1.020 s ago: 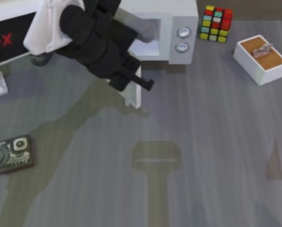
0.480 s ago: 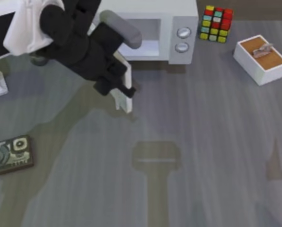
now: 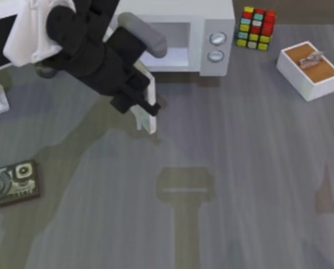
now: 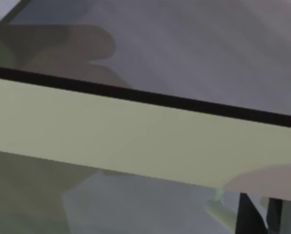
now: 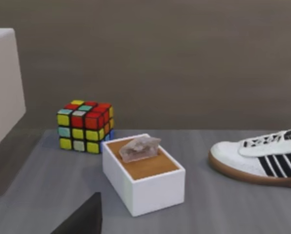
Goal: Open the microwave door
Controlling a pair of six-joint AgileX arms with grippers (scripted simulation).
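Observation:
The white microwave [image 3: 181, 10] stands at the table's back middle, its cavity exposed and two silver knobs [image 3: 216, 47] on its right panel. The microwave door [image 3: 151, 120] is swung out towards the front, seen edge-on in the top view. It crosses the left wrist view as a pale band [image 4: 135, 136]. My left gripper [image 3: 140, 105] straddles the door's outer edge and is shut on it, and the arm hides the hinge side. My right gripper [image 5: 84, 222] shows only as a dark corner in the right wrist view, away from the microwave [image 5: 4, 83].
A colour cube [image 3: 255, 28] sits right of the microwave, also in the right wrist view [image 5: 85, 126]. A small white box with a wooden top [image 3: 309, 70] lies at the back right. A white striped shoe [image 5: 258, 158] lies beyond it. A dark flat item [image 3: 11, 184] is at the left edge.
Since a second ago the door has swung further out and leftward with my left gripper on it. Over the last half second almost nothing has moved.

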